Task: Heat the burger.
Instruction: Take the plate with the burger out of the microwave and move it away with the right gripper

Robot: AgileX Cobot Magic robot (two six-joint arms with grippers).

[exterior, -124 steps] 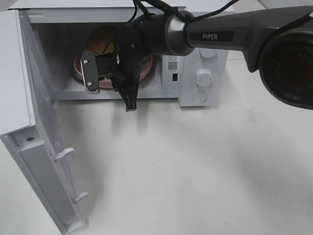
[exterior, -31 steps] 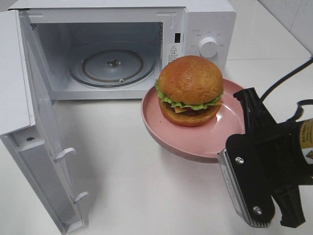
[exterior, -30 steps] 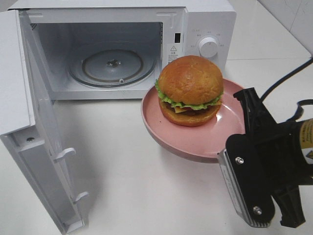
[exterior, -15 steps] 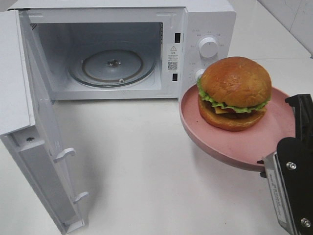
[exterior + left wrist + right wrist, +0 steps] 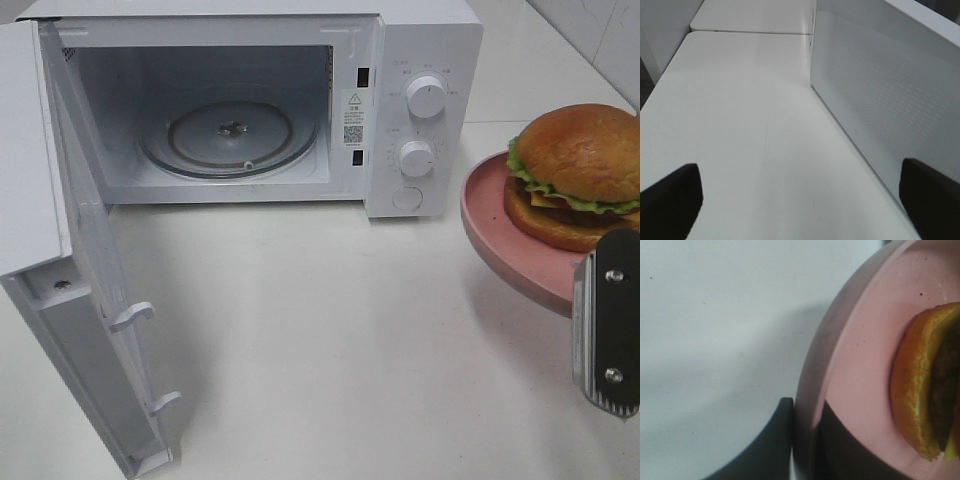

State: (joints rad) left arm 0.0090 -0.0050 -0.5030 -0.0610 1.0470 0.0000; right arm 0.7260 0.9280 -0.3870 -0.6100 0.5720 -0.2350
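Note:
The burger, with a glossy brown bun and a green lettuce edge, sits on a pink plate held above the table at the far right of the high view. My right gripper is shut on the plate's near rim; in the right wrist view its dark fingers pinch the rim of the plate beside the burger. The white microwave stands with its door swung open and its glass turntable bare. My left gripper is open over bare table.
Two knobs and a round button are on the microwave's control panel. The open door juts forward on the left. In the left wrist view a white perforated panel of the microwave stands beside the table top.
The plate with the burger has moved right, from in front of the microwave's control panel to the view's right edge. Four seconds ago the arm and plate were inside the microwave.

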